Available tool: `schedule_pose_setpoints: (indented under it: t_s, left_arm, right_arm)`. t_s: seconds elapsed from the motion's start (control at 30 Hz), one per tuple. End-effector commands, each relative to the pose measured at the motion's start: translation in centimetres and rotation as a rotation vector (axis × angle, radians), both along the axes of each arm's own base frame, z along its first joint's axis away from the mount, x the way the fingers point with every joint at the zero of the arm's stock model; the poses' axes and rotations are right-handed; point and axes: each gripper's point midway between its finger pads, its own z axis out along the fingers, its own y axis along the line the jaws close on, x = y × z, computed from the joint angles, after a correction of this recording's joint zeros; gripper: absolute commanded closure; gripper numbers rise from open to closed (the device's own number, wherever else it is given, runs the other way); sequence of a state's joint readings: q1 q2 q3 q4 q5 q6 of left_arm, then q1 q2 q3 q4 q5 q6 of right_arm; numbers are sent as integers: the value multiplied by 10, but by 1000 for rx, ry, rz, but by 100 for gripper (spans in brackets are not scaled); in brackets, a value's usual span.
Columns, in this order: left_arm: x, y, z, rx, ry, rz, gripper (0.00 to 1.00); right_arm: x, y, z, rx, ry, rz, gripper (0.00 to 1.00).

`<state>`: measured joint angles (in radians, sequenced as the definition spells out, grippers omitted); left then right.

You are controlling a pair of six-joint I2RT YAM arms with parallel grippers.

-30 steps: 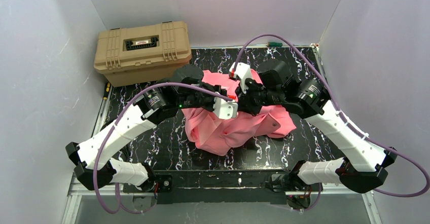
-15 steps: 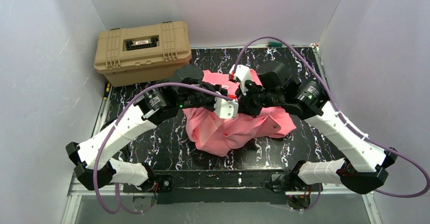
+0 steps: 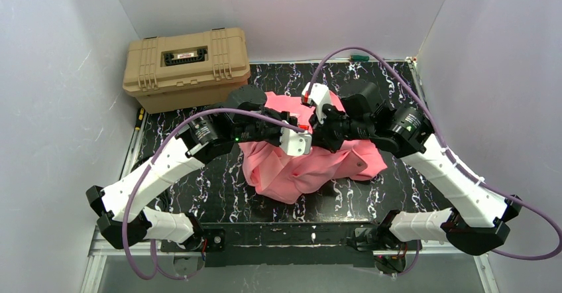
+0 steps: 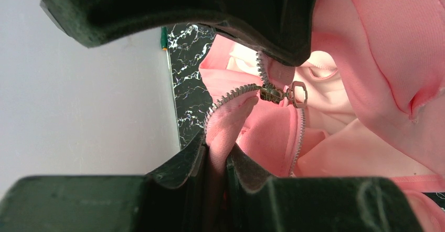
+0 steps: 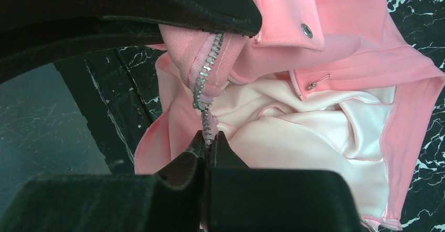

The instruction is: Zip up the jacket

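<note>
The jacket (image 3: 301, 164) sits bunched in the middle of the bench (image 3: 199, 180), its front hoisted between the two arms, well apart from the tan case (image 3: 185, 64) at the far left corner. The left jaws pinch a fold of pink cloth just beside the zipper teeth (image 4: 231, 93), and the right jaws nip the toothed edge itself. I'd guess that is to stretch the track taut either side of the slider (image 4: 272, 93). Its pull tab (image 4: 298, 94) hangs free. From above, the wrists cover the zipper, and I can't make out how much is closed.

crumpled pink jacket (image 3: 298, 170), pale lining showing, zipper (image 4: 273, 93) teeth parted
</note>
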<state>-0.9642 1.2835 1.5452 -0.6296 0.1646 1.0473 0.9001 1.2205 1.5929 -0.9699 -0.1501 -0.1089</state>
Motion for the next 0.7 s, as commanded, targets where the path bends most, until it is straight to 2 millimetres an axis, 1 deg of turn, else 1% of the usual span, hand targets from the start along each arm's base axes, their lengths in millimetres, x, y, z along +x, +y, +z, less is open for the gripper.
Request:
schedule_pose_setpoints:
  t_s: [0.0, 0.13, 0.27, 0.4, 0.67]
  left_arm:
    - [-6, 4, 16, -36, -29, -13, 100]
    - [-5, 3, 17, -41, -32, -13, 100]
    - [-5, 3, 16, -39, -30, -13, 100]
    - [-4, 3, 20, -53, -34, -5, 100]
    - [-5, 3, 21, -56, -39, -7, 100]
  right_arm:
    - [0, -3, 22, 54, -65, -6, 99]
    - [-4, -3, 12, 45, -38, 2, 99]
    - [-4, -3, 14, 51, -46, 5, 99]
    - [-6, -3, 7, 37, -25, 14, 99]
    - [-3, 0, 4, 35, -32, 12, 99]
